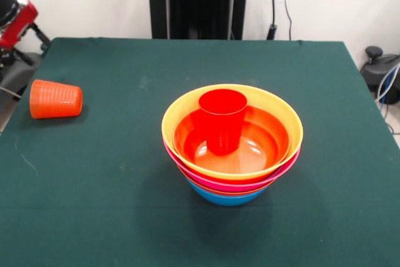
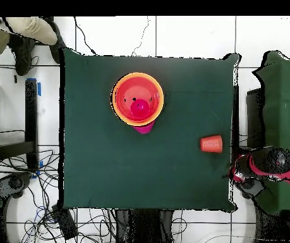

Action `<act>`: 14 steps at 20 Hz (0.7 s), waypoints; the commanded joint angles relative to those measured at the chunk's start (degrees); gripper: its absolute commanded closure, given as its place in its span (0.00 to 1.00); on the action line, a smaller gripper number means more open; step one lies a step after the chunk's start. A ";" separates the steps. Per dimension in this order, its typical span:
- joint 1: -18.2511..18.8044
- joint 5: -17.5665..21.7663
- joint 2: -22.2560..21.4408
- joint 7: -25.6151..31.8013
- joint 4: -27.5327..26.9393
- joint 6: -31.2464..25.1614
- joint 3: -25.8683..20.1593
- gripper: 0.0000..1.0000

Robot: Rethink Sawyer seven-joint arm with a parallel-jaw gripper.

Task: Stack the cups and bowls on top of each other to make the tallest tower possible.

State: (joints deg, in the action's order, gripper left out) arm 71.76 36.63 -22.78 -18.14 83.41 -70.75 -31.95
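The tower stands at the table's middle: nested large bowls with the yellow-orange rim uppermost, a red bowl inside it, a pink rim below and the blue bowl lowest. The red cup stands upright at its centre. The tower also shows in the overhead view. The orange ribbed cup lies on its side near the table's left edge in the front view, its right edge in the overhead view. The two small bowls are hidden or out of view. The red and black arm is drawn back off the table beside the orange cup; its gripper end is unclear.
The green table carries only the tower and the orange cup. Part of the arm shows at the front view's top left. A person's leg and shoe show at the overhead view's top left. Cables lie on the floor.
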 commanded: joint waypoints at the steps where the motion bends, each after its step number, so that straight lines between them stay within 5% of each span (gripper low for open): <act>1: -3.12 0.77 6.58 -1.38 -2.45 -5.80 4.64 0.00; 8: -2.75 0.16 8.92 -1.25 -2.57 -4.43 4.42 0.00; 14: -2.65 1.11 3.06 -3.05 0.71 4.96 1.93 0.00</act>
State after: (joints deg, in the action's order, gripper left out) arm 71.77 36.57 -16.53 -18.14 83.20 -73.73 -28.95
